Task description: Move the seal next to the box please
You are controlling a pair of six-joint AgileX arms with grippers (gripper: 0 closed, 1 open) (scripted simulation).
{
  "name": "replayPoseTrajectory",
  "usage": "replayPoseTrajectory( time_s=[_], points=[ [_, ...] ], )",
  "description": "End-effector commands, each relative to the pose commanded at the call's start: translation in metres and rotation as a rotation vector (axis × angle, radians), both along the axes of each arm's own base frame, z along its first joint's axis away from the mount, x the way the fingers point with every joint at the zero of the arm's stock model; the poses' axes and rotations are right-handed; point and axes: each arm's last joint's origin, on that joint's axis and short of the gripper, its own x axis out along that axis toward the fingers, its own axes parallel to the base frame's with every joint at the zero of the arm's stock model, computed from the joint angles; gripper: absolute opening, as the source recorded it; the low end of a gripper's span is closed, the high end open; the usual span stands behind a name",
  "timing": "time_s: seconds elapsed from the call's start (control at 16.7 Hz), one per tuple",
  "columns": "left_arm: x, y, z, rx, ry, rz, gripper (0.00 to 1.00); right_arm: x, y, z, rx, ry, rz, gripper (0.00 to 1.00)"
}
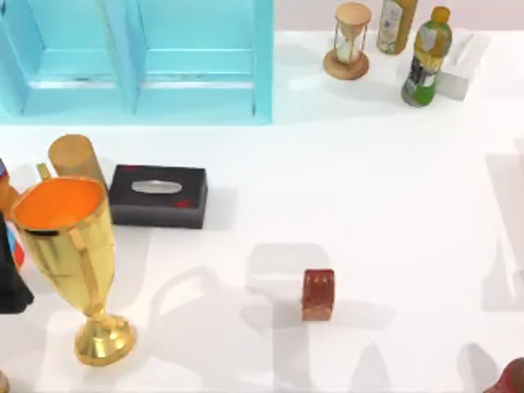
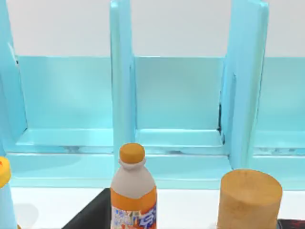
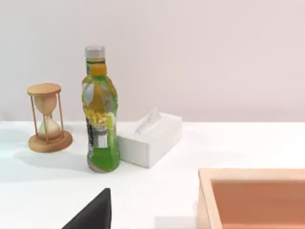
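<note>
Plainly, one seal (image 1: 318, 294) stands apart from one black box (image 1: 159, 196); jaw states seemingly indeterminable.

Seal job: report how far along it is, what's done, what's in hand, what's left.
Done: nothing visible. The seal stands alone on the white table, well apart from the black tissue box and from the white tissue box. In hand: nothing grips it. Left: pick it up, carry it over, set it beside the box.
</note>
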Motion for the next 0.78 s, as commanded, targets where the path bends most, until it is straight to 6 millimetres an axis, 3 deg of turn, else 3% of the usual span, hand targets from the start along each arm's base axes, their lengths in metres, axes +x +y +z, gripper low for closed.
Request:
replayPoseTrajectory(
  time_s=[0.18,0.36,0.6,0.78],
  points=[
    [0.000,0.000,0.000,0.000,0.000,0.000,1.00,0.000,0.001,0.002,0.007,0.008,0.008,1.00],
    [0.000,0.000,0.000,0.000,0.000,0.000,1.00,0.001,0.009,0.018,0.067,0.087,0.075,1.00],
    [0.000,0.000,0.000,0.000,0.000,0.000,1.00,0.011,0.030,0.061,0.178,0.305,0.207,1.00],
    [0.000,0.000,0.000,0.000,0.000,0.000,1.00,0.033,0.059,0.099,0.236,0.548,0.283,1.00]
  ],
)
